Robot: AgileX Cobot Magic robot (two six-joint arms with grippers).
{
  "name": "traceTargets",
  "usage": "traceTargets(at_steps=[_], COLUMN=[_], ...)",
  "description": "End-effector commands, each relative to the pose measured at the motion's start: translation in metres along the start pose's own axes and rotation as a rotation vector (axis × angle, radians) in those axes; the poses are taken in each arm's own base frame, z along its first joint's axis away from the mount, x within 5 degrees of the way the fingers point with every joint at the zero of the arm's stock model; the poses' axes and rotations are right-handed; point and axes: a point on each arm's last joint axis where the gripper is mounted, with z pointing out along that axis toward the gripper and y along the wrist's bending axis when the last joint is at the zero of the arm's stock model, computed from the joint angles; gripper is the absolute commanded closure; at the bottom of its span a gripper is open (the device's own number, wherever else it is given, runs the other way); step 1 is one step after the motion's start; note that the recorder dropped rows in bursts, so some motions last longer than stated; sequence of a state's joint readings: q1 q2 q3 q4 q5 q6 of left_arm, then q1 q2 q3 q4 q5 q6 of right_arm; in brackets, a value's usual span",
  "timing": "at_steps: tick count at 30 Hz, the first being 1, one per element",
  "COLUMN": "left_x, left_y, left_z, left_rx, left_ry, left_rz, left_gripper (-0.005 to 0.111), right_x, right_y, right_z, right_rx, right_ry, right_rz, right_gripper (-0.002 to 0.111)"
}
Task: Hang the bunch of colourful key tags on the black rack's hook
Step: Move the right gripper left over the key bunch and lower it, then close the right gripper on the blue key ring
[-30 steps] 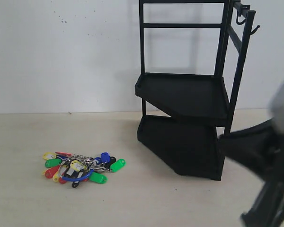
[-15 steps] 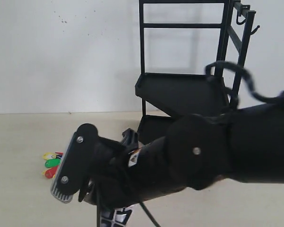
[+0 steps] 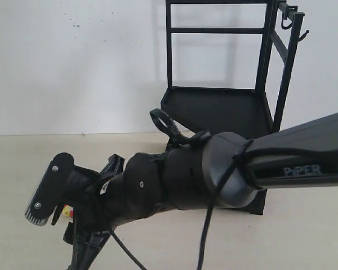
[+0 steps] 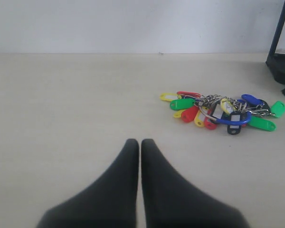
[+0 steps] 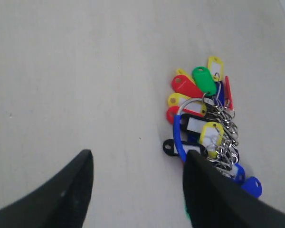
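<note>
The colourful key tag bunch (image 5: pixel 199 124) lies flat on the pale table, its blue loop (image 5: pixel 176 132) on the side nearest the jaws. My right gripper (image 5: pixel 137 165) hangs open just above it. One finger (image 5: pixel 204 190) overlaps the bunch's edge and the other finger (image 5: pixel 76 185) is over bare table. In the exterior view my right arm (image 3: pixel 180 180) covers nearly all the bunch (image 3: pixel 65 212). My left gripper (image 4: pixel 136 142) is shut and empty, short of the bunch (image 4: pixel 218 111). The black rack (image 3: pixel 214 107) stands at the back right, with the hook (image 3: pixel 304 35) on its upright post.
A J-shaped hook (image 3: pixel 285 23) hangs under the rack's top rail. A white wall (image 3: pixel 73 62) runs behind the table. The rack's foot (image 4: pixel 281 61) shows at the edge of the left wrist view, beyond the bunch.
My right arm has swept in from the right across the exterior view and come down over the key tag bunch, hiding it. The bunch and the rack have not moved.
</note>
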State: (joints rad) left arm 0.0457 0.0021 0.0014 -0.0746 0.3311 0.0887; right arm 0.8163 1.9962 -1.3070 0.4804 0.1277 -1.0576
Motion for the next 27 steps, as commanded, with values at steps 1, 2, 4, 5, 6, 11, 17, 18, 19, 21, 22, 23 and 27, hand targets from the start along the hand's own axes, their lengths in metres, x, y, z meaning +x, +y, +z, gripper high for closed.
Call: traceTargets(at_steps=[1,2,4,5,6,11,17,18,19,21,22,23,27], left_x=[-0.002,-0.002,-0.002,-0.002,-0.002,-0.002,-0.002,-0.002,-0.002,-0.002,-0.002,-0.002,-0.002], left_y=[0.0,0.0,0.0,0.0,0.0,0.0,0.0,0.0,0.0,0.0,0.0,0.0,0.0], left_z=[0.0,0.0,0.0,0.0,0.0,0.0,0.0,0.0,0.0,0.0,0.0,0.0,0.0], left_rx=[-0.002,-0.002,-0.002,-0.002,-0.002,-0.002,-0.002,-0.002,-0.002,-0.002,-0.002,-0.002,-0.002], left_ry=[-0.019,-0.019,-0.019,-0.019,-0.019,-0.019,-0.019,-0.019,-0.019,-0.019,-0.019,-0.019,-0.019], left_rz=[-0.02,-0.02,-0.02,-0.02,-0.02,-0.02,-0.02,-0.02,-0.02,-0.02,-0.02,-0.02,-0.02], left_gripper=[0.102,0.102,0.102,0.102,0.102,0.102,0.102,0.102,0.102,0.102,0.102,0.102,0.102], right_x=[-0.004,-0.005,-0.009,-0.011,-0.013,-0.01,-0.008,-0.01,-0.009,-0.01,-0.007,-0.005,-0.001], right_y=[0.0,-0.001,-0.002,-0.004,-0.006,-0.024,-0.036,-0.036,-0.035,-0.033,-0.031,-0.029,-0.028], right_z=[0.014,0.017,0.022,0.024,0.025,0.033,0.042,0.043,0.046,0.052,0.057,0.059,0.074], right_rx=[-0.063,-0.079,-0.101,-0.108,-0.106,-0.048,0.016,0.02,0.019,0.028,0.023,0.019,0.029], right_ry=[0.027,0.035,0.047,0.058,0.073,0.281,0.377,0.363,0.362,0.332,0.333,0.337,0.333], right_rz=[-0.009,-0.024,-0.038,-0.043,-0.05,-0.129,-0.196,-0.196,-0.199,-0.195,-0.192,-0.192,-0.137], right_gripper=[0.055,0.055,0.055,0.055,0.055,0.054,0.054,0.054,0.054,0.054,0.054,0.054,0.054])
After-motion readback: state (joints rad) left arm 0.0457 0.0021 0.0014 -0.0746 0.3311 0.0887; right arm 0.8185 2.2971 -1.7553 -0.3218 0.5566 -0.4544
